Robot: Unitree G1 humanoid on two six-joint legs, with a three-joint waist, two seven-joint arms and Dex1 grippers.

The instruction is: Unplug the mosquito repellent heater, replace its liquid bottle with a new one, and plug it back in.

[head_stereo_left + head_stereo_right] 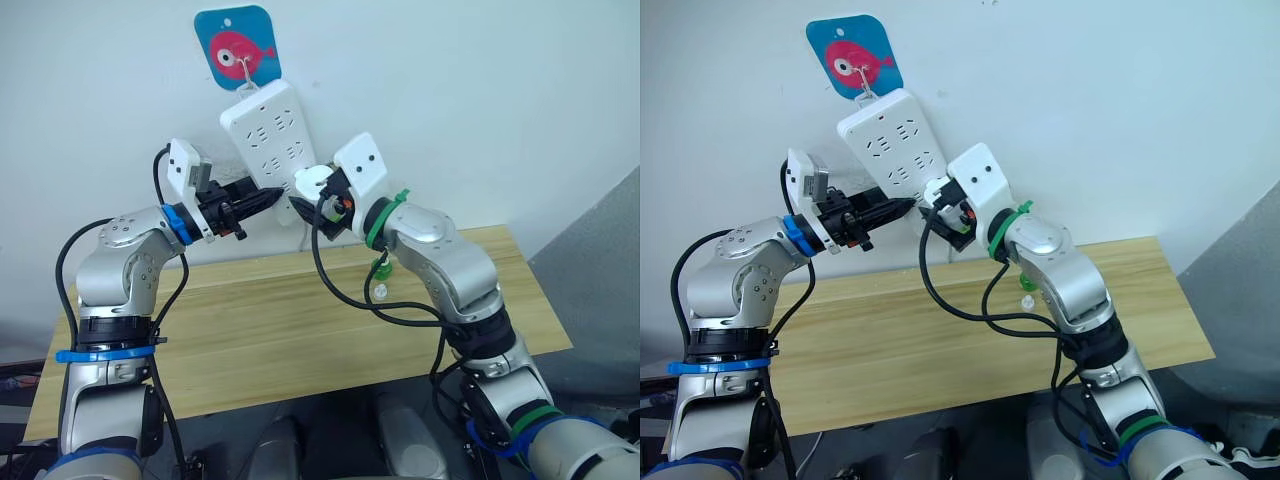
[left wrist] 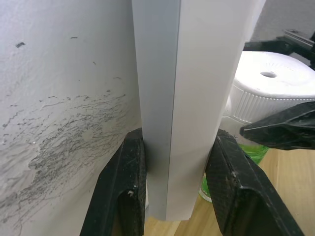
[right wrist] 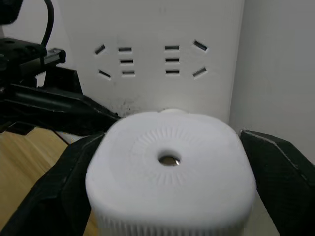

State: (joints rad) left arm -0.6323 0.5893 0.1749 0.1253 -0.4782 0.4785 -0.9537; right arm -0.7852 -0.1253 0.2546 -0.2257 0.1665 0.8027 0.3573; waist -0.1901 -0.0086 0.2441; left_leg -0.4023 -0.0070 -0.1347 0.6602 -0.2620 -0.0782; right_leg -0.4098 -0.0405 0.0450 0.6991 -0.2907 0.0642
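Note:
The mosquito repellent heater (image 3: 170, 167) is a white rounded unit with a round vent hole, pressed against the lower face of the white power strip (image 1: 265, 135) on the wall. My right gripper (image 1: 318, 198) is open around it, one black finger (image 3: 280, 172) on each side. A bottle of green liquid (image 2: 253, 152) shows just under the heater. Its prongs are hidden, so I cannot tell whether they sit in a socket. My left gripper (image 2: 177, 135) is shut on the strip's lower end, its fingers (image 2: 123, 191) clamping the front and back faces.
A wooden table (image 1: 300, 340) stands against the wall below both arms. A small green item (image 1: 380, 266) and a clear cap (image 1: 382, 292) lie on it behind my right forearm. The strip hangs from a blue fish hook (image 1: 238, 48).

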